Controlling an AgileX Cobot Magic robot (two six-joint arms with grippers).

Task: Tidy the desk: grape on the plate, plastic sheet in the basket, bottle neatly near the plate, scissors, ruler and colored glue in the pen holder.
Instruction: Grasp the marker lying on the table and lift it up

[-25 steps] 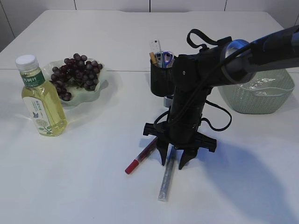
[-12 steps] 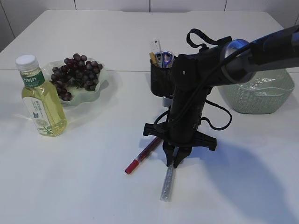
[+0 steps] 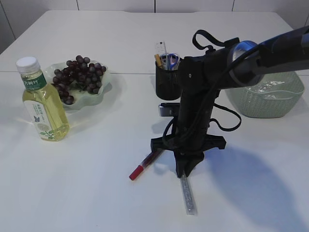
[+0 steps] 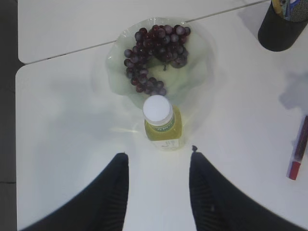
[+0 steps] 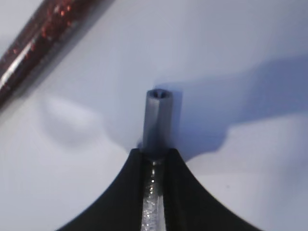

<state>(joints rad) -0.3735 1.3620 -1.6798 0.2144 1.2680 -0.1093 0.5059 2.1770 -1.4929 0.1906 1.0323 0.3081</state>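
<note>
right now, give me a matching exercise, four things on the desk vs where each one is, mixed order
Things:
1. grapes
2. silver glitter glue
3. red glitter glue
4. bottle

Places:
a. lying loose on the table
b. standing in front of the plate
c. clamped in the right pincer
d. on the plate

Pairs: 1-d, 2-c, 3-a, 4-b

My right arm (image 3: 270, 53) is matte black with a silvery-blue joint ring. Black cables loop beside it. My pincer (image 3: 187, 169) fingers are black, tapered.
</note>
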